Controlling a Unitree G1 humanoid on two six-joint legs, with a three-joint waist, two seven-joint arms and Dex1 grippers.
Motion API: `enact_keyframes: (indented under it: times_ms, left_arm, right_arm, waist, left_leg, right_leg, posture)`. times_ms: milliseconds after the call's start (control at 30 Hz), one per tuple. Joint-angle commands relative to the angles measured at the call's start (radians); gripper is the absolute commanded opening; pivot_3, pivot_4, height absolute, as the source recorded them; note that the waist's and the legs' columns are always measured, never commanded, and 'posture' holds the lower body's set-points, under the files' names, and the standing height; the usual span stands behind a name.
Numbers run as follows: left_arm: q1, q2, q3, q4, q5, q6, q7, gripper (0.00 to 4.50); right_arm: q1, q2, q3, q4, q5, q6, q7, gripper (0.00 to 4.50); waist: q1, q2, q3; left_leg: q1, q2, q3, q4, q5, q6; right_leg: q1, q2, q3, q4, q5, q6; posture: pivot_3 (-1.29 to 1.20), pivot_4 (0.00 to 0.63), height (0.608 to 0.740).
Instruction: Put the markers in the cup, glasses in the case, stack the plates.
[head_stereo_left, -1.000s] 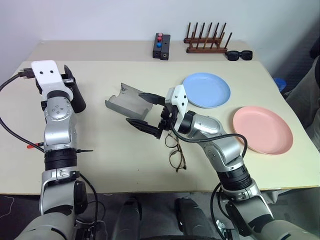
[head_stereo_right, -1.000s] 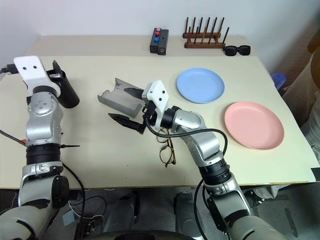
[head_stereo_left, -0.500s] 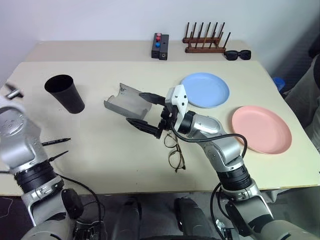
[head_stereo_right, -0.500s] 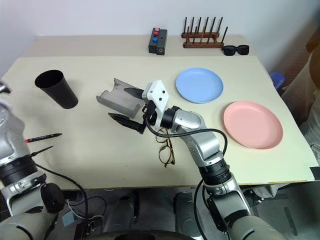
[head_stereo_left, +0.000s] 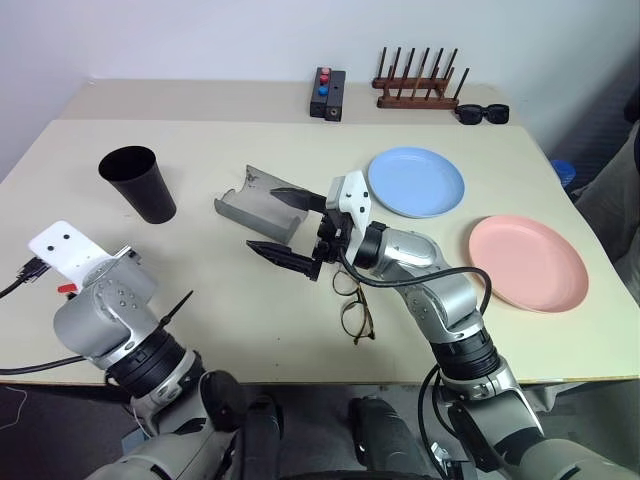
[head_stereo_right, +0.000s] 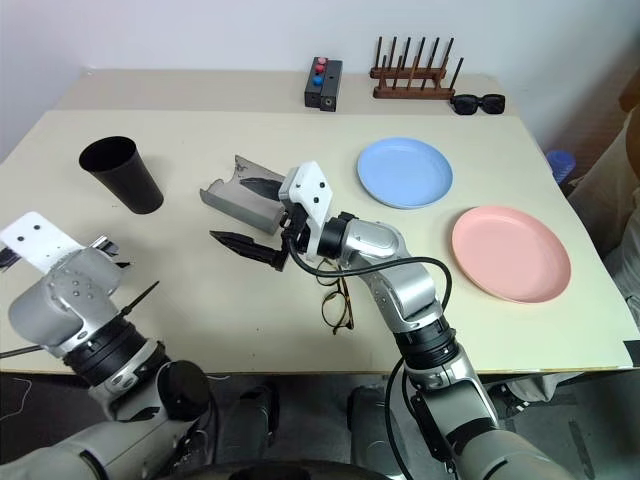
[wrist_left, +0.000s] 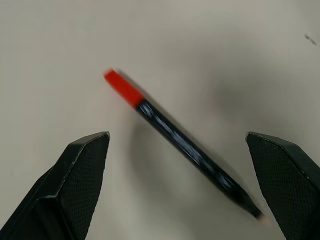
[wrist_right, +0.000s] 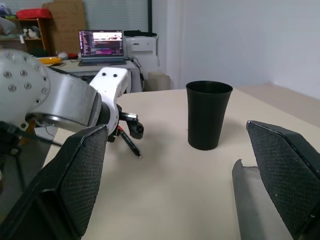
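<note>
A marker (wrist_left: 150, 112) with a black body and a red end lies flat on the table, between the fingers of my open left gripper (wrist_left: 175, 136), which points down at it without touching. That gripper is near the table's front left edge. The black cup (head_stereo_left: 140, 185) stands upright behind it. The grey case (head_stereo_left: 250, 207) lies open mid-table. My right gripper (head_stereo_left: 285, 226) hovers open and empty beside the case, pointing left. The glasses (head_stereo_left: 352, 303) lie folded just in front of the right wrist. The blue plate (head_stereo_left: 415, 182) and the pink plate (head_stereo_left: 527, 262) sit apart on the right.
At the table's back stand a black box (head_stereo_left: 328, 93) with red and blue buttons, a wooden peg rack (head_stereo_left: 420, 88) and black sunglasses (head_stereo_left: 482, 113). A person's clothing (head_stereo_left: 615, 195) shows past the right edge.
My left gripper has left the cup, drawn back and sunk toward the table's front left, tilting down over the red-ended marker. The right gripper has stayed by the case.
</note>
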Motion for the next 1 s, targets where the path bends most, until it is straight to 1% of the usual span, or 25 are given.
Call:
enact_keyframes:
  times_ms: [33, 167, 267, 567, 600, 633, 667, 733, 800, 867, 900, 1000]
  left_arm:
    - [-0.048, -0.012, 0.039, -0.002, 0.032, 0.028, 0.007, 4.48]
    - [-0.109, -0.027, 0.101, 0.045, 0.074, 0.055, 0.032, 4.48]
    - [-0.119, -0.016, 0.114, 0.076, 0.104, 0.056, 0.037, 4.48]
    - [-0.148, 0.013, 0.169, 0.168, 0.110, -0.020, 0.026, 4.48]
    - [-0.152, 0.012, 0.180, 0.172, 0.108, -0.025, 0.026, 3.98]
    - [-0.154, 0.011, 0.189, 0.174, 0.107, -0.031, 0.029, 3.70]
    - [-0.156, 0.009, 0.200, 0.175, 0.105, -0.037, 0.031, 3.23]
    - [-0.163, 0.007, 0.219, 0.177, 0.103, -0.042, 0.036, 2.24]
    - [-0.167, 0.006, 0.229, 0.180, 0.102, -0.045, 0.038, 1.11]
    - [-0.165, 0.009, 0.233, 0.180, 0.102, -0.056, 0.040, 0.24]
    - [-0.165, 0.011, 0.236, 0.180, 0.102, -0.062, 0.042, 0.11]
    - [-0.172, 0.016, 0.251, 0.173, 0.090, -0.092, 0.044, 0.11]
  right_arm:
    - [-0.003, 0.000, 0.008, -0.026, -0.005, -0.027, 0.008, 4.50]
    - [0.003, -0.003, 0.010, -0.030, -0.014, -0.031, 0.003, 4.50]
    - [0.005, -0.003, 0.010, -0.031, -0.015, -0.032, 0.001, 4.50]
    - [0.008, -0.006, 0.018, -0.051, -0.011, -0.022, 0.010, 4.50]
    - [0.006, -0.006, 0.017, -0.052, -0.010, -0.020, 0.011, 4.50]
    - [0.004, -0.007, 0.017, -0.052, -0.009, -0.019, 0.012, 4.50]
    - [0.004, -0.008, 0.017, -0.053, -0.009, -0.018, 0.013, 4.50]
    - [0.005, -0.013, 0.018, -0.055, -0.008, -0.013, 0.019, 4.50]
    - [0.007, -0.018, 0.018, -0.057, -0.006, -0.007, 0.025, 4.50]
    - [0.008, -0.030, 0.022, -0.060, -0.003, 0.004, 0.038, 4.50]
    - [0.007, -0.038, 0.024, -0.061, -0.003, 0.009, 0.046, 4.50]
    - [0.003, -0.061, 0.033, -0.058, -0.012, 0.015, 0.070, 4.50]
  waist:
    - [0.000, 0.000, 0.000]
    - [0.000, 0.000, 0.000]
    - [0.000, 0.000, 0.000]
    - [-0.001, 0.000, 0.000]
    - [-0.001, 0.000, 0.000]
    - [-0.002, 0.000, 0.000]
    - [-0.004, 0.000, 0.000]
    - [-0.010, 0.000, 0.000]
    - [-0.017, 0.000, 0.000]
    - [-0.019, 0.000, 0.000]
    - [-0.020, 0.000, 0.000]
    - [-0.021, 0.000, 0.000]
  left_leg:
    - [0.000, 0.000, 0.000, 0.000, 0.000, 0.000]
    - [0.000, 0.000, 0.000, 0.000, 0.000, 0.000]
    - [0.000, 0.000, 0.000, 0.000, 0.000, 0.000]
    - [0.000, 0.000, 0.000, 0.000, 0.000, 0.000]
    - [0.000, 0.000, 0.000, 0.000, 0.000, 0.000]
    - [0.000, 0.000, 0.000, 0.000, 0.000, 0.000]
    - [0.000, 0.000, 0.000, 0.000, 0.000, 0.000]
    - [0.000, 0.000, 0.000, -0.001, 0.000, 0.000]
    - [0.000, 0.000, 0.000, -0.001, 0.000, 0.000]
    - [0.000, 0.000, 0.000, -0.001, 0.000, 0.000]
    - [0.000, 0.000, 0.000, -0.001, 0.000, 0.000]
    - [0.000, 0.000, 0.000, -0.001, 0.000, 0.000]
  right_leg:
    - [0.000, 0.000, 0.000, 0.000, 0.000, 0.000]
    - [0.000, 0.000, 0.000, 0.000, 0.000, 0.000]
    - [0.000, 0.000, 0.000, 0.000, 0.000, 0.000]
    - [0.000, 0.000, 0.000, 0.000, 0.000, 0.000]
    - [0.000, 0.000, 0.000, 0.000, 0.000, 0.000]
    - [0.000, 0.000, 0.000, 0.000, 0.000, 0.000]
    - [0.000, 0.000, 0.000, 0.000, 0.000, 0.000]
    - [0.000, 0.000, 0.000, 0.000, 0.000, 0.000]
    - [0.000, 0.000, 0.000, 0.000, 0.000, 0.000]
    - [0.000, 0.000, 0.000, 0.000, 0.000, 0.000]
    - [0.000, 0.000, 0.000, 0.000, 0.000, 0.000]
    - [0.000, 0.000, 0.000, 0.000, 0.000, 0.000]
  posture:
    - [0.00, 0.150, 0.740]
    - [0.00, 0.150, 0.740]
    - [0.00, 0.150, 0.740]
    - [0.00, 0.150, 0.740]
    - [0.00, 0.150, 0.740]
    - [0.00, 0.150, 0.740]
    - [0.00, 0.150, 0.740]
    - [0.00, 0.150, 0.740]
    - [0.00, 0.150, 0.740]
    - [0.00, 0.150, 0.740]
    - [0.00, 0.150, 0.740]
    - [0.00, 0.150, 0.740]
